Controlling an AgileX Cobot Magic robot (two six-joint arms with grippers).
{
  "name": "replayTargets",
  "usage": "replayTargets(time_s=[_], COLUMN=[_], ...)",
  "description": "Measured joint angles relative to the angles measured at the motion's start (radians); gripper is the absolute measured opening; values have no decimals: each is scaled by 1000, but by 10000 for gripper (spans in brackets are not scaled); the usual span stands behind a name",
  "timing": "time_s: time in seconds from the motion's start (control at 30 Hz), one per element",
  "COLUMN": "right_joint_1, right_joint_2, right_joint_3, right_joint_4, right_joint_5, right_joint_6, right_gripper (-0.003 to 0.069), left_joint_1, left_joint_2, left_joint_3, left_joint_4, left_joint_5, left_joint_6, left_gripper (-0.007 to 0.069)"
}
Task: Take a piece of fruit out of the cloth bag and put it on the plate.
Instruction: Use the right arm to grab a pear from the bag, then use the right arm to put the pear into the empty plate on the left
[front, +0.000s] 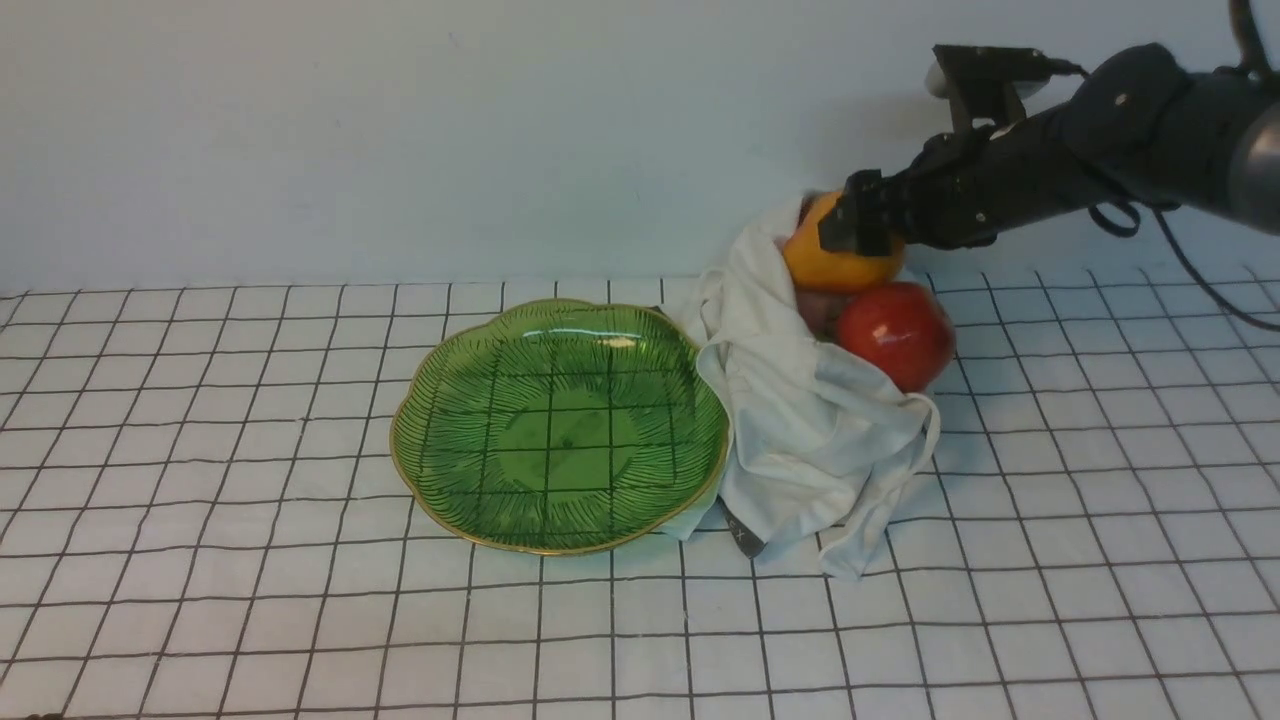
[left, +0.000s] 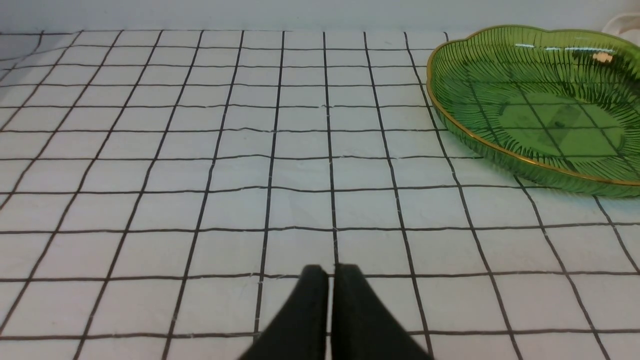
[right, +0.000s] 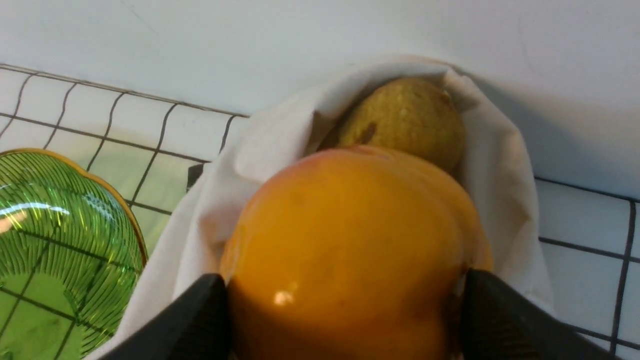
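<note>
The piece of fruit, glossy orange-yellow, rests in the open mouth of the white cloth bag. My right gripper is open around it, just starting to close. In the right wrist view the fruit fills the gap, with a black finger on each side of the right gripper. The green glass plate with a gold rim lies left of the bag, touching its folds, and holds nothing. My left gripper is shut and holds nothing, low over the checked cloth, left of the plate.
A shiny red apple sits in the bag's mouth just below the orange-yellow fruit. A brown-green kiwi lies deeper in the bag. The wall stands close behind the bag. A white checked cloth covers the table.
</note>
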Motion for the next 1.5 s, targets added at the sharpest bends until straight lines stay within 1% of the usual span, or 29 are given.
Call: replayTargets(time_s=[0.17,0.27,0.37,0.5,0.63,0.67,0.7,0.8,0.9,1.1,1.13,1.23,1.3,1.4,1.5], right_joint_1=[0,0,0,0,2,11,13,74,138,223,234,269,280,279,249], right_joint_2=[0,-11,-66,-155,-252,-273,-276,-266,-212,-82,-68,0,19,25,18], right_joint_3=[-1,-1,-1,-1,-1,-2,-2,-3,-3,-3,-3,-3,-3,-4,-48], right_joint_4=[0,0,-7,-6,46,86,93,124,129,131,131,132,131,126,104], right_joint_5=[8,26,48,50,83,122,132,214,254,231,219,179,164,156,217], right_joint_6=[-6,-34,-85,-105,-82,-73,-73,-79,-79,-79,-79,-79,-79,-79,-75], right_gripper=[524,524,524,524,524,524,524,524,524,528,540,644,674,689,687], left_joint_1=[0,0,0,0,0,0,0,0,0,0,0,0,0,0,0], left_joint_2=[0,0,0,0,0,0,0,0,0,0,0,0,0,0,0], left_joint_3=[0,0,0,0,0,0,0,0,0,0,0,0,0,0,0], left_joint_4=[0,0,0,0,0,0,0,0,0,0,0,0,0,0,0], left_joint_5=[0,0,0,0,0,0,0,0,0,0,0,0,0,0,0], left_joint_6=[0,0,0,0,0,0,0,0,0,0,0,0,0,0,0], left_gripper=[-5,-5,-5,-5,-5,-5,-5,-5,-5,-5,-5,-5,-5,-5,-5])
